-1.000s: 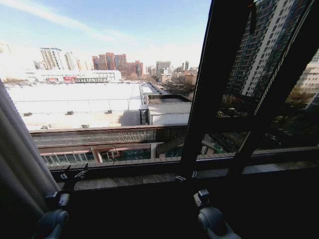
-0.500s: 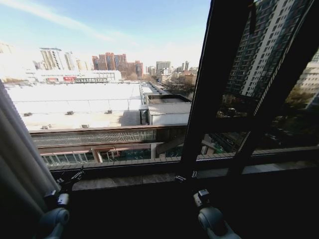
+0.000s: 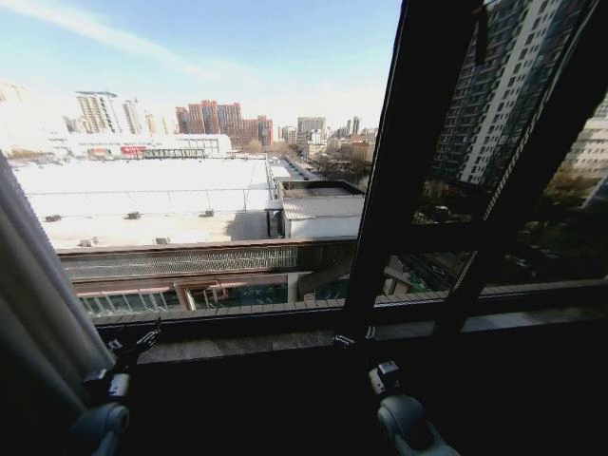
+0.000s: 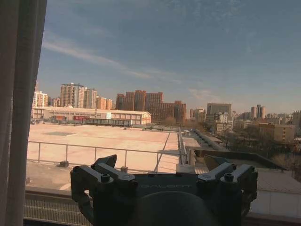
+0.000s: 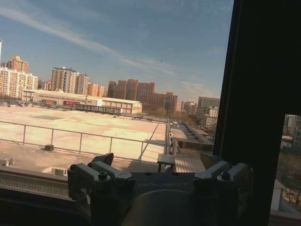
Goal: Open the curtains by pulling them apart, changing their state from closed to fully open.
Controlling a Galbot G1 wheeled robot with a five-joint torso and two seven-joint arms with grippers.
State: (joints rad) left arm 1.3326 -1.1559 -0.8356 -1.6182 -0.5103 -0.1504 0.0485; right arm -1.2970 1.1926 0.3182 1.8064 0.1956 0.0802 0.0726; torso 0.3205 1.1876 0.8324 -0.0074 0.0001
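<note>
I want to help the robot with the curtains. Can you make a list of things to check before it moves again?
1. Curtains pulled off the middle of the window: ok, the fabric is bunched at the robot's left edge.
2. Right side of the window also uncovered: ok, the tall building shows through the glass beside the dark window frame.
3. Left gripper free of fabric: ok, open and holding nothing, low by the sill.
4. Right gripper free: ok, open, low beside the frame.
5. View outside unblocked: ok in the left wrist view.
</note>
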